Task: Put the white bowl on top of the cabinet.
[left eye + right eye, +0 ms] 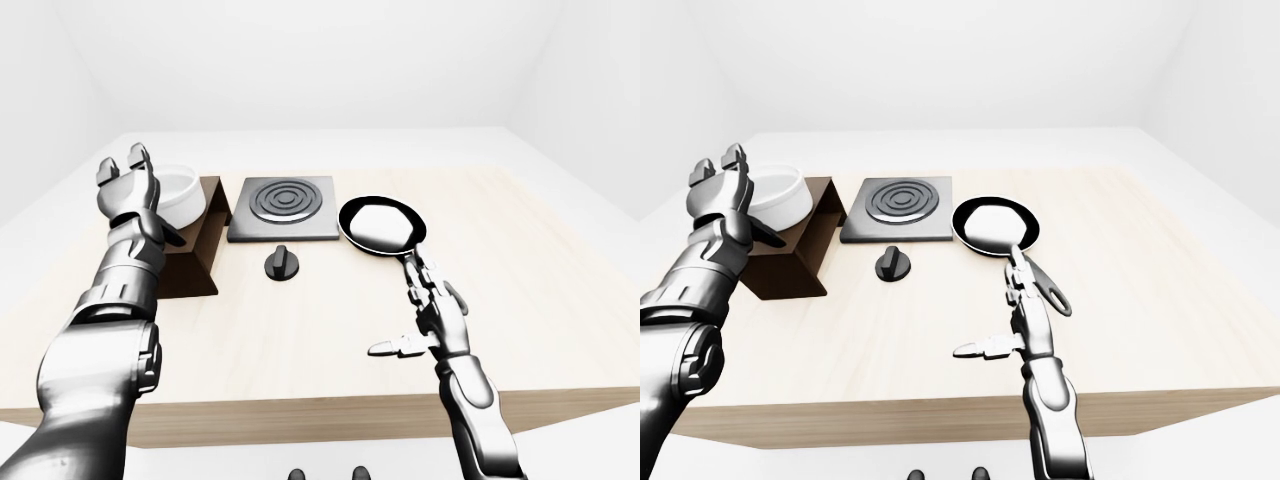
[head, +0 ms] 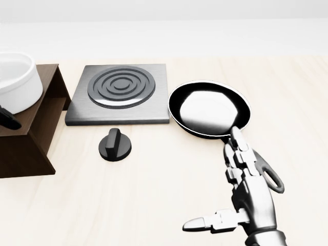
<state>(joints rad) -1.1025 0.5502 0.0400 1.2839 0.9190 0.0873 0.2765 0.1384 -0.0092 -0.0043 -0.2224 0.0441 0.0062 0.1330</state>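
Observation:
The white bowl [image 2: 15,84] sits upright on top of the dark brown cabinet [image 2: 31,143], at the left of the head view. My left hand [image 1: 128,175] is raised beside the bowl's left side with its fingers spread open; I cannot tell whether it touches the bowl. In the head view only a dark fingertip [image 2: 7,119] of it shows at the left edge. My right hand [image 2: 223,187] is open and empty, held above the table just below the pan's handle, thumb pointing left.
A black frying pan [image 2: 210,107] lies at the middle right, its handle under my right hand. A grey hotplate [image 2: 120,92] lies between cabinet and pan, a black knob [image 2: 115,145] below it. The wooden table's near edge [image 1: 330,410] is close to me.

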